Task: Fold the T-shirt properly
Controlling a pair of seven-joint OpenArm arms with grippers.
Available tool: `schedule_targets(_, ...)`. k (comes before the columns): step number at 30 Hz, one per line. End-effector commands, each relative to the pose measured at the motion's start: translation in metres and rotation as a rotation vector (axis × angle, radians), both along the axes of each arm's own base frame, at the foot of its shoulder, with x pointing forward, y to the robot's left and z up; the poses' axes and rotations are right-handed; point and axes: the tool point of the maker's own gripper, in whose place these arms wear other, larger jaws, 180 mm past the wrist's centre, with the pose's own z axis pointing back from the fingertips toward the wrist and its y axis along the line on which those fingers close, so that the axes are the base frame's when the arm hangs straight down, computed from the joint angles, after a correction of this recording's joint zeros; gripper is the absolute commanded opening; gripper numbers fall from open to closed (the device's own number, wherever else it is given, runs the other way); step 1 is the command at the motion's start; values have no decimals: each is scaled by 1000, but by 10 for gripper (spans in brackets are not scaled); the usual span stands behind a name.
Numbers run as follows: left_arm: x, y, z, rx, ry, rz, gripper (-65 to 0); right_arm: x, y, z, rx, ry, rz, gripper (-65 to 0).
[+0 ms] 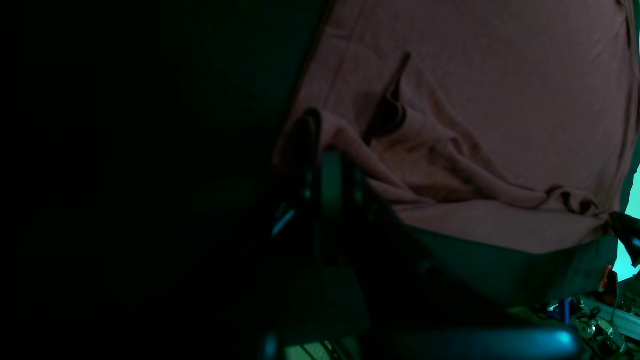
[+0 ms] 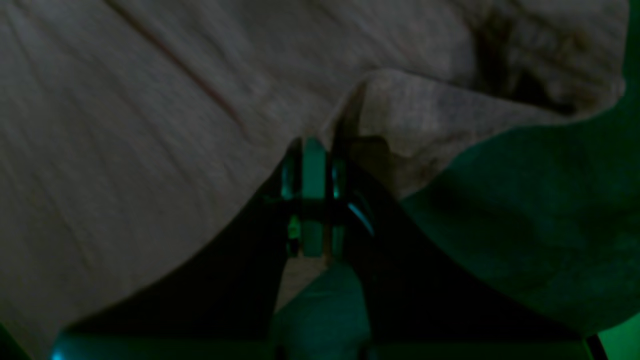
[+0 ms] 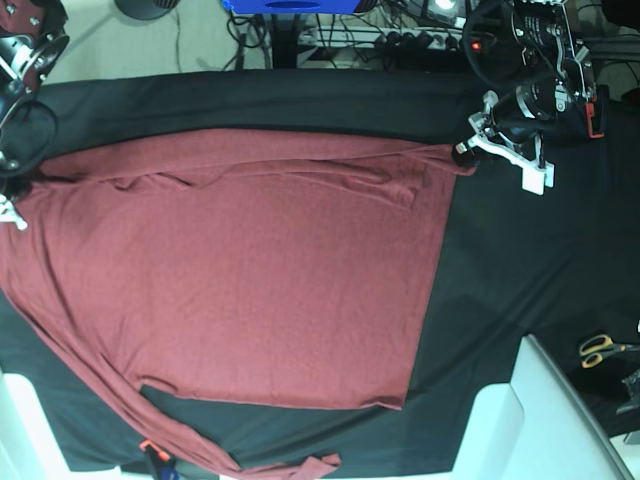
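Across the black cloth point(image 3: 540, 270), in the base view, the T-shirt point(image 3: 270, 280) serves as landmark: its body is spread broad and largely flat. Left hand point(image 3: 465, 153): clenched on fabric at the shirt's far corner, on the view's right. Right hand point(image 3: 24, 190): clenched on fabric at the far corner on the view's left. Between the two, a band runs along the shirt's far edge, with loose folds just inside it. A long sleeve point(image 3: 175, 428) trails from the shirt's left side round past its near edge. Scissors point(image 3: 597, 350) lie well apart, to the right of the shirt.

Left wrist view: the cloth gathers upward at the closed fingertips, at the shirt's corner; beside the grip a raised fold runs along the shirt's edge, and past it the body lies smooth.

Right wrist view: fabric is pinched between the fingers, with a turned-over flap beside the grip and slanting creases across the shirt's body.

Stage, as judged: early. Both corners appear secured, but no main fold across the body is made. Left to do: carry the held edge over the shirt, bring in the trailing sleeve, fold the body to a compact shape and smooth the creases.
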Motion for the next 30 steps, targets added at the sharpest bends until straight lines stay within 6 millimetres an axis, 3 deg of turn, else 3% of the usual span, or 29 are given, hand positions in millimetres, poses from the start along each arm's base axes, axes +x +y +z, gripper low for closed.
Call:
schedule_targets(1, 13, 5, 12, 11, -49, 1, -650, 14, -18, 18, -43, -50, -9, -648)
schedule_targets(18, 26, 5, 19, 12, -79, -2, -650, 12, -25, 19, -55, -49, -64, -647)
schedule_targets(30, 30, 5, 20, 11, -86, 0, -650, 24, -26, 24, -66, -91, -76, -641)
